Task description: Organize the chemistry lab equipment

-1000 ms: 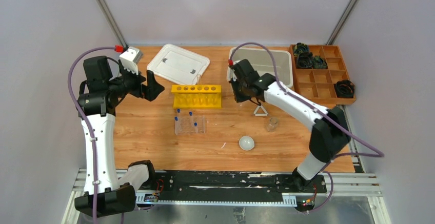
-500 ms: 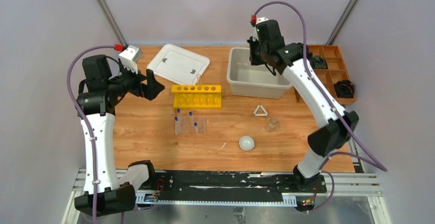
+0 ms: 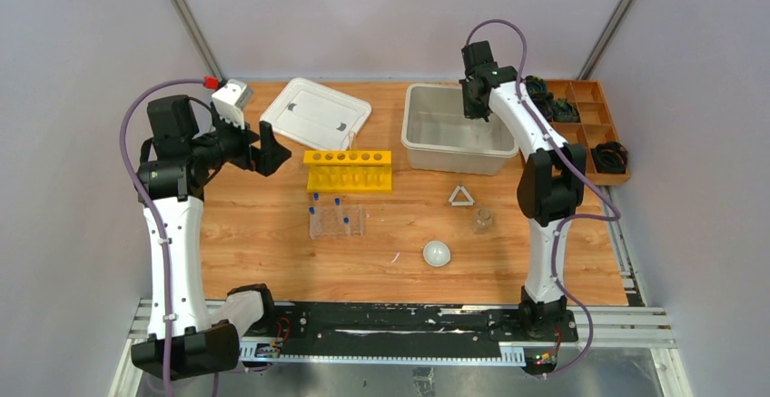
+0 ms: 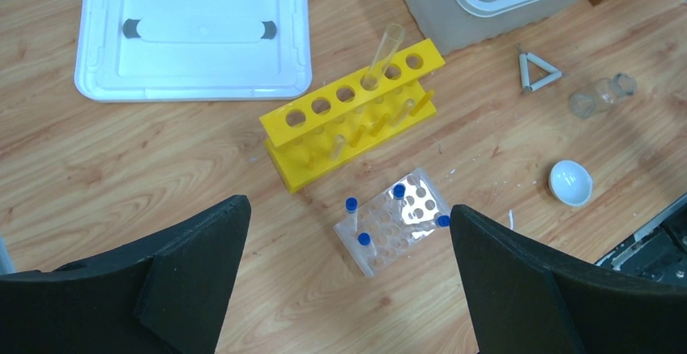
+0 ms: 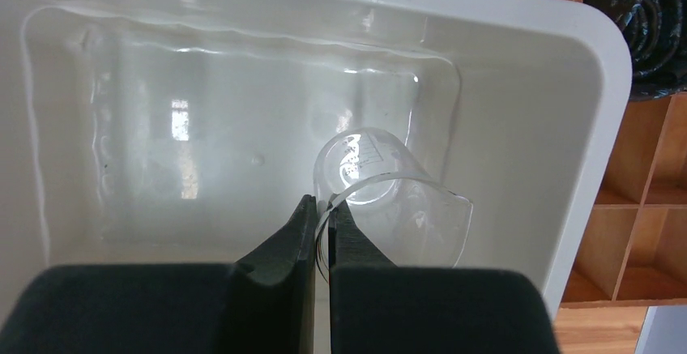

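Beaker hangs over the bin at the far edge of the desk, rim pinched in the right jaws. Left jaws gape wide, empty.

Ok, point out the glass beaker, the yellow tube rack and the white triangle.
glass beaker [image 5: 397,208], right wrist view, clear side wall.
yellow tube rack [image 4: 333,100], left wrist view, top plate between holes.
white triangle [image 4: 526,72], left wrist view, its left rod.

Yel rack, blue-cap tubes, wht dish, wht triangle, clr beaker, brown tray
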Tool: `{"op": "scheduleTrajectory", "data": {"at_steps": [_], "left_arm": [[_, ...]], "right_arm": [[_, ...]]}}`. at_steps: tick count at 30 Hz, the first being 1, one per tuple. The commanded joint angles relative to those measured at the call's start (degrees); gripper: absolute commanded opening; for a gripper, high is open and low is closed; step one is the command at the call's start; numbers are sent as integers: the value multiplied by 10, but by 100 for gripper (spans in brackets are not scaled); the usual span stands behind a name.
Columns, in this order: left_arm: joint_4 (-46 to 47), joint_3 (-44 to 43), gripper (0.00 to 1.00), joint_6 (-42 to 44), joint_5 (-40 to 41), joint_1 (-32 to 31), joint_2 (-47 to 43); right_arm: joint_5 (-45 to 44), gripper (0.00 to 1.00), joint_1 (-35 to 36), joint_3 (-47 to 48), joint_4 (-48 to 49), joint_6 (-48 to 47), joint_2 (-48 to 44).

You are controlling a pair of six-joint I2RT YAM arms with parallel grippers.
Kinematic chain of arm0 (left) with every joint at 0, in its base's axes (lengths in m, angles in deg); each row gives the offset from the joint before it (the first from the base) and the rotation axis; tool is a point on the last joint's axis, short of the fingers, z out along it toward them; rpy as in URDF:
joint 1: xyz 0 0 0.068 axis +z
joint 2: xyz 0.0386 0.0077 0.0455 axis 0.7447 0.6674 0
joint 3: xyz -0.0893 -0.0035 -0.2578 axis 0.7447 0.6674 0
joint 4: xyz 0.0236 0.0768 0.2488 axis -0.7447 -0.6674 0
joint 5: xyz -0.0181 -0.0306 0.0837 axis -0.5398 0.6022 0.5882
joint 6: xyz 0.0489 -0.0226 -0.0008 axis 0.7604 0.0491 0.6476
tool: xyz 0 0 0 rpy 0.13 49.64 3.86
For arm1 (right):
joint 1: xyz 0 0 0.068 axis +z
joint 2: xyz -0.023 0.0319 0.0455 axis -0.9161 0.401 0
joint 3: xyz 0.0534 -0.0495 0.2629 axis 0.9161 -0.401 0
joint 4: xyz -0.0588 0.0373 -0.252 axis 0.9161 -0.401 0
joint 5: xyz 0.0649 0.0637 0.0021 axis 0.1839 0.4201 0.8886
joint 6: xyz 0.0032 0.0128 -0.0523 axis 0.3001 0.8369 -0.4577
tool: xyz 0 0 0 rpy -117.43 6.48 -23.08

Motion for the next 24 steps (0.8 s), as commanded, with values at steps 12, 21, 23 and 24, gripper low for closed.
{"op": "scheduleTrajectory", "data": {"at_steps": [12,21,23,24], "left_arm": [[5,-11,100,21,-5,2,18],[5,-1,100,29,2,2,13],[5,-1,100,27,0,2,13],[5,0,100,25,0,2,13]], "right_arm": [[-58,0,-30,8,77,-26,97],[-71,22,-31,2,104,-22,103],[-70,34,-30,3,110,-22,94],[-70,40,-31,1,113,-22,89]]}}
